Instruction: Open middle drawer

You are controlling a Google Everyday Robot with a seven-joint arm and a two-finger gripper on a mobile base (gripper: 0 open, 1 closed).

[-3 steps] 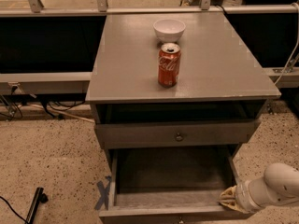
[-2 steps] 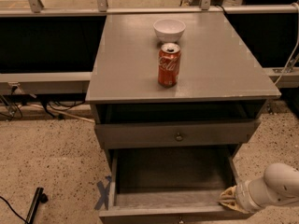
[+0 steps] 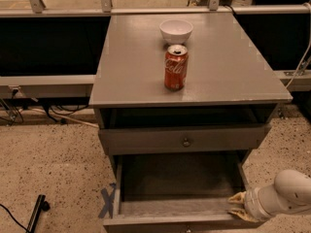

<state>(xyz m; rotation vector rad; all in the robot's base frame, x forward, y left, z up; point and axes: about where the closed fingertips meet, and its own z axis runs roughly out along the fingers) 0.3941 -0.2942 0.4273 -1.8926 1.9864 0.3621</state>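
Nothing has shifted since the frames a second earlier: the middle drawer [image 3: 175, 222] is pulled out just as far, the gripper [image 3: 237, 205] sits at the same spot, and the can [image 3: 176, 68] and bowl [image 3: 176, 31] stand where they stood.

On the floor below the worktop's [image 3: 131, 67] front left corner lies a cross of blue tape [image 3: 107, 203], just beside the open drawer's left wall.

The only writing is on the red can, which bears the white Coca-Cola script. It stands upright near the middle of the worktop, a little toward the front edge. The white bowl is behind it, close to the back edge and apart from the can.

The middle drawer is grey, with a bare grey floor. It juts well past the worktop's front edge, and its front is cut off by the bottom of the view. Above it the top drawer [image 3: 146, 141], with a small round knob [image 3: 186, 141] at centre, stands only slightly out.

The gripper is at the middle drawer's front right corner, below the worktop's front right corner. Its tan fingers [image 3: 237, 197] are parted, with nothing seen held between them, and the white arm [image 3: 284, 195] reaches in from the right.
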